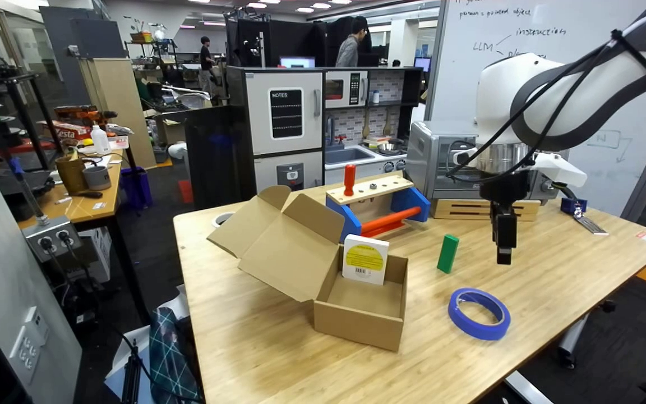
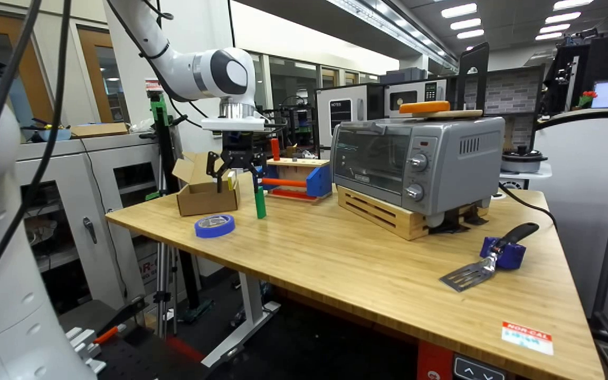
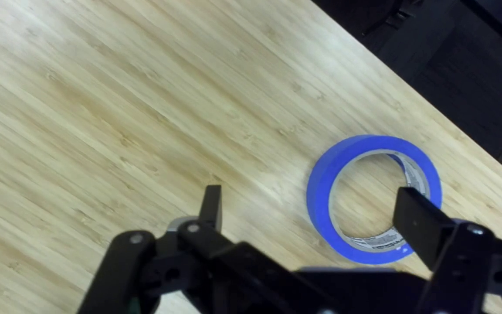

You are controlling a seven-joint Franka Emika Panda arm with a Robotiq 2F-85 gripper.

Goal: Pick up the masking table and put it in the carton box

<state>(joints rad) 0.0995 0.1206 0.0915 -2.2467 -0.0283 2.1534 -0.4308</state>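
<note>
Hanging above the tabletop (image 2: pixel 335 253), the fingers (image 3: pixel 423 226) stand wide apart, gripping nothing, while the blue tape roll (image 1: pixel 483 332) lies flat near the carton box (image 1: pixel 356 325). Straight down, a fingertip could land on it and push it toward the edge! One finger masks part of the roll in the wrist view, and in an exterior view the box's wall (image 2: pixel 201 203) hides its floor.

We have a blue ring-shaped tape roll (image 3: pixel 318 198) and a brown cardboard box (image 1: pixel 356 326). Our tan wooden counter (image 3: pixel 146 109) is streaked.
</note>
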